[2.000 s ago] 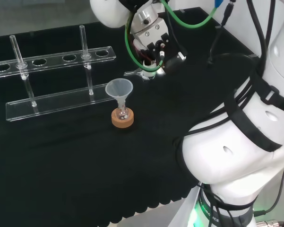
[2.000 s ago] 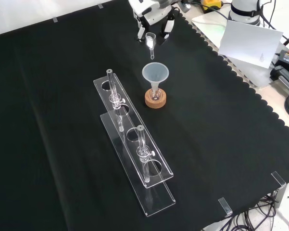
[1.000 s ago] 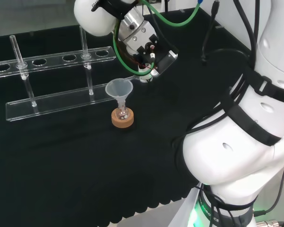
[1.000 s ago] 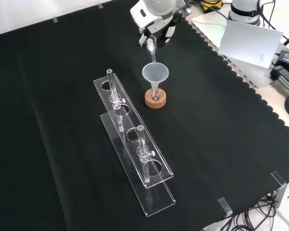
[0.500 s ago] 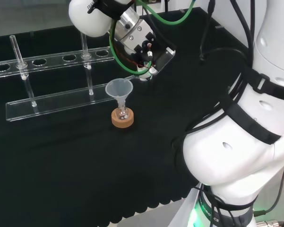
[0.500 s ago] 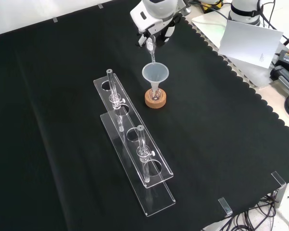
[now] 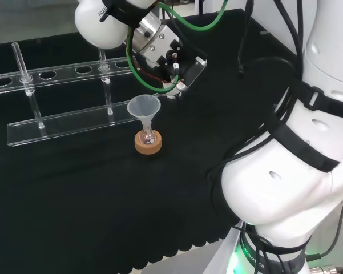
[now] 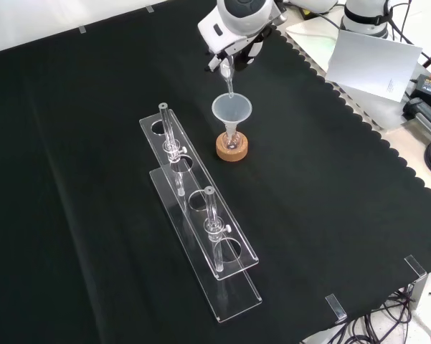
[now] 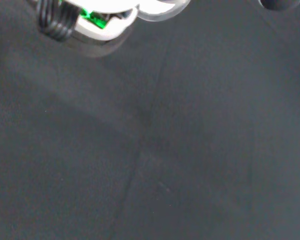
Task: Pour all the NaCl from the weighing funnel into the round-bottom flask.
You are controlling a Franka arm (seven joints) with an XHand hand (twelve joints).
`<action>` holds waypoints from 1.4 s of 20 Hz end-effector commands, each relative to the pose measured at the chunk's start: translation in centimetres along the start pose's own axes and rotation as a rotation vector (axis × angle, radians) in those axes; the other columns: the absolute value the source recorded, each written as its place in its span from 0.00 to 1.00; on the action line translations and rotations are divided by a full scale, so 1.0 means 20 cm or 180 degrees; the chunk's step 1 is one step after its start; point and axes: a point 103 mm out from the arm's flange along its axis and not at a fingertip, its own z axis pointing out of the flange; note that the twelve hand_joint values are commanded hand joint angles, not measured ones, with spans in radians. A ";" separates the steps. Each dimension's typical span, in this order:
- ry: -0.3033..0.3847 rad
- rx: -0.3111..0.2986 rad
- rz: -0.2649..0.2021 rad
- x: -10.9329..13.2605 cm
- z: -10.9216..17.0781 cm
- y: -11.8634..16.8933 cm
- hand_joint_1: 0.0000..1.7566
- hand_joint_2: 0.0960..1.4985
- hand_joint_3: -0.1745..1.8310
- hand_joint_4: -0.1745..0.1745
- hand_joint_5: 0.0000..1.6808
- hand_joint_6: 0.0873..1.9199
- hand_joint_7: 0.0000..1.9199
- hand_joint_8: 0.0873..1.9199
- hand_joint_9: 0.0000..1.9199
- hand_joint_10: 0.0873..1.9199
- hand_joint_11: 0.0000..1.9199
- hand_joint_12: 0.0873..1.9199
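fingers of the hand [image 8: 233,50] are pinched on a small clear weighing funnel [image 8: 227,75], up at the top of the front view. the weighing funnel is tipped so its thin spout points down, and the tip sits just over the wide mouth of a bigger clear funnel [image 8: 231,111]. in the head view the spout tip is right at the funnel's [image 7: 144,107] right rim, but i cannot tell if they touch. that funnel stands in the neck of a little round-bottom flask [image 8: 231,140], and the flask sits upright on a cork ring [image 8: 231,149] on the black cloth of the bench [image 8: 330,179]. whether any salt is falling is too small to see. a clear plastic rack [image 8: 201,236] with two posts lies just beside the flask, to its left in the front view. in the wrist view there is a blurred white part of the hand [image 9: 107,20] and dark cloth.
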 end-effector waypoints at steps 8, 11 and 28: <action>-0.0204 0.0064 -0.0004 0.00 -0.02 0.00 0.64 0.46 0.30 1.00 0.81 0.19 0.78 0.08 0.86 0.00 0.74 0.30; -0.0238 0.0067 -0.0007 0.00 -0.02 0.00 0.64 0.47 0.30 1.00 0.81 0.19 0.78 0.08 0.86 0.00 0.74 0.30; -0.0393 0.0035 0.0000 0.02 -0.06 0.00 0.64 0.47 0.30 1.00 0.81 0.19 0.78 0.07 0.86 0.00 0.74 0.30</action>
